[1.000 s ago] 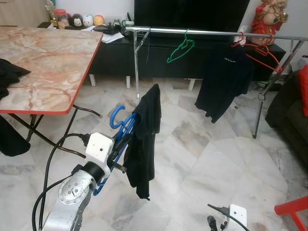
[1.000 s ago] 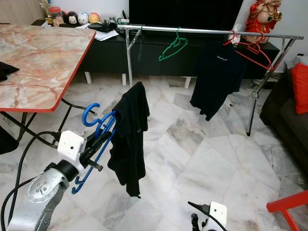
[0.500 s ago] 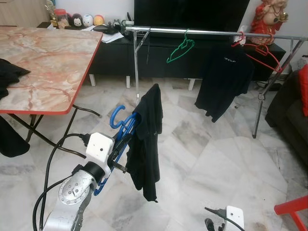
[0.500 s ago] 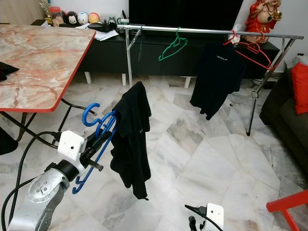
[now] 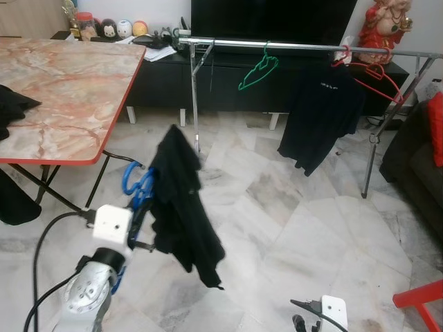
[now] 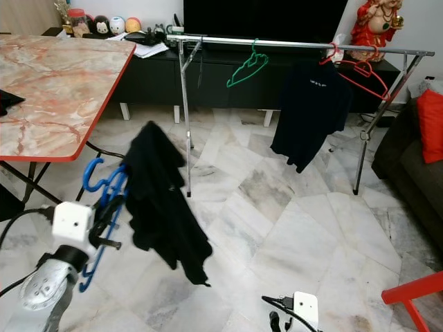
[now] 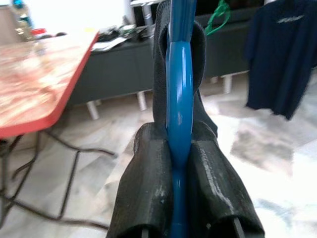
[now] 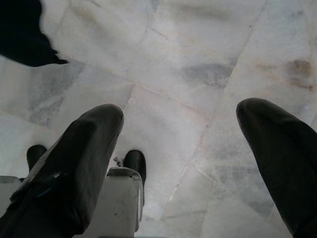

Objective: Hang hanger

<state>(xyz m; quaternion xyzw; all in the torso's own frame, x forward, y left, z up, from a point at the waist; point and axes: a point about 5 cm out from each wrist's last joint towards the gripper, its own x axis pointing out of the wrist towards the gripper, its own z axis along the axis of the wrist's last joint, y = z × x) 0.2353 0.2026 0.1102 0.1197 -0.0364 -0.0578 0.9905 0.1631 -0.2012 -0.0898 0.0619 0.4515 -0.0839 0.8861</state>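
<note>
A blue hanger [image 5: 137, 188] with a black garment [image 5: 181, 211] draped on it is clamped in my left gripper [image 5: 142, 223], low at the front left. In the left wrist view the two black fingers [image 7: 148, 188] press on either side of the blue hanger [image 7: 179, 99]. The silver clothes rail [image 5: 304, 47] stands well ahead, carrying a green hanger [image 5: 259, 69], a red hanger [image 5: 377, 72] and a dark T-shirt [image 5: 320, 114]. My right gripper [image 8: 181, 144] hangs open over the marble floor, its wrist [image 5: 331, 311] low at the front right.
A marble-top table with a red edge [image 5: 62, 90] stands to the left, with black cloth [image 5: 10, 107] on it. A black TV cabinet [image 5: 228, 83] runs behind the rail. A dark sofa [image 5: 422, 159] and a red stool [image 5: 422, 304] are on the right.
My left arm has swung left and a little lower with the hanger. The black garment swung with it and now flares out toward the right.
</note>
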